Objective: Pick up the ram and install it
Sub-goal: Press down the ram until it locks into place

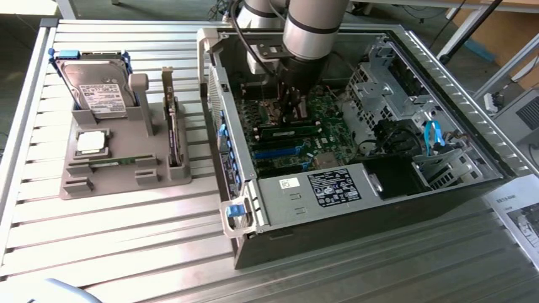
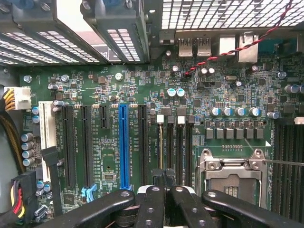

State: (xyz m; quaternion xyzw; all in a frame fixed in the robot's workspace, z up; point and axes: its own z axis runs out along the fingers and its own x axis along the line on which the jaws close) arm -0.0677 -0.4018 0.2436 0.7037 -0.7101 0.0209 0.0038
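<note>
Above the motherboard (image 2: 142,95), the gripper (image 2: 164,178) has its jaws pressed together, holding nothing, just over the memory slots (image 2: 173,142). Nearby, the ram (image 1: 286,132) lies seated on the board inside the open computer case (image 1: 471,95).

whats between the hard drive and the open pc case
In the exterior view, an upright expansion card stands in the gray holder between the hard drive and the pc case.

Open PC case (image 1: 438,69) on slatted table (image 1: 126,252); motherboard (image 2: 142,95) exposed, blue slot (image 2: 124,142) among black ones. Grey holder (image 1: 110,170) at exterior view's left carries hard drive (image 1: 100,91) and upright card (image 1: 173,126).
</note>
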